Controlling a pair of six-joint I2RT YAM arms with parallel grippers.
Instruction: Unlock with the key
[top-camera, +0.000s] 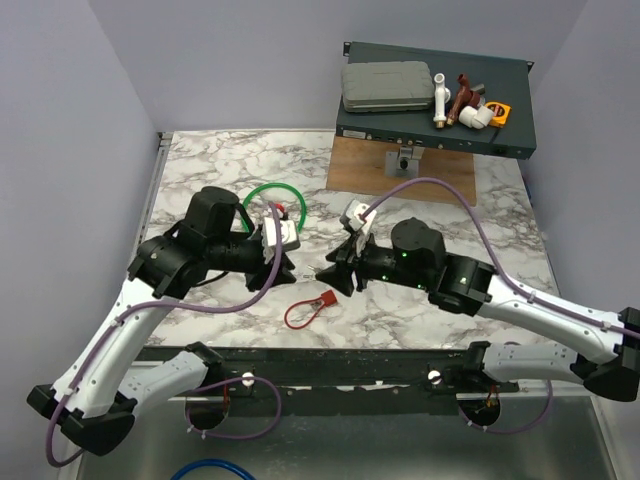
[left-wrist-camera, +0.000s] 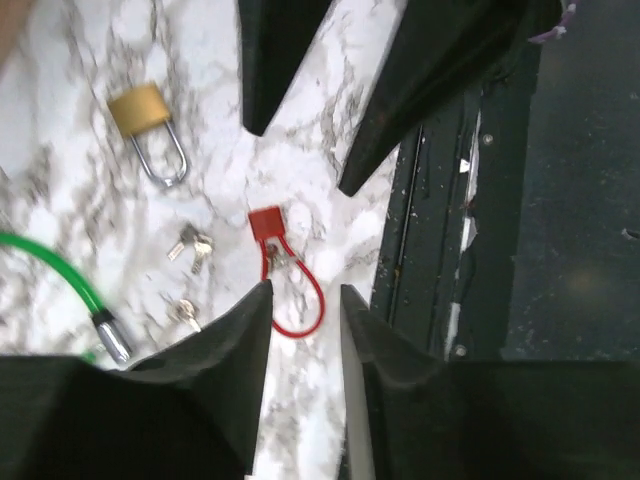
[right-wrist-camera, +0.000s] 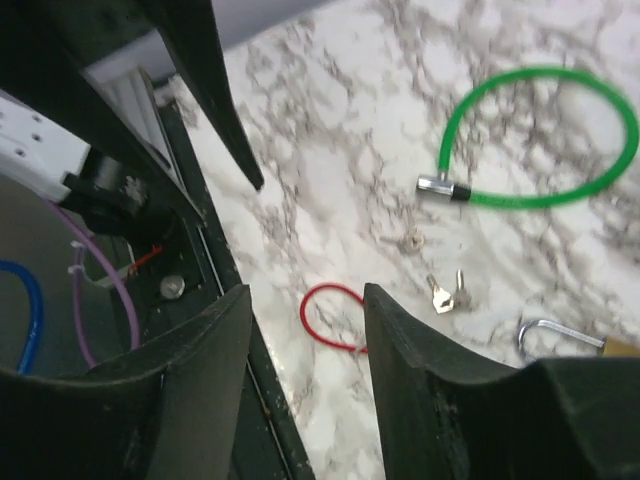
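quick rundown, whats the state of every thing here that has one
red cable padlock: lying on table, unheld
brass padlock: lying flat, no key in it, lock state unclear
green cable loop: lying curled in a ring
loose keys: scattered on table
left claw: open, empty
right claw: open, empty

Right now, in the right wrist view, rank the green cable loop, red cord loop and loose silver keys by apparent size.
Largest to smallest:
1. green cable loop
2. red cord loop, partly hidden by the hand
3. loose silver keys
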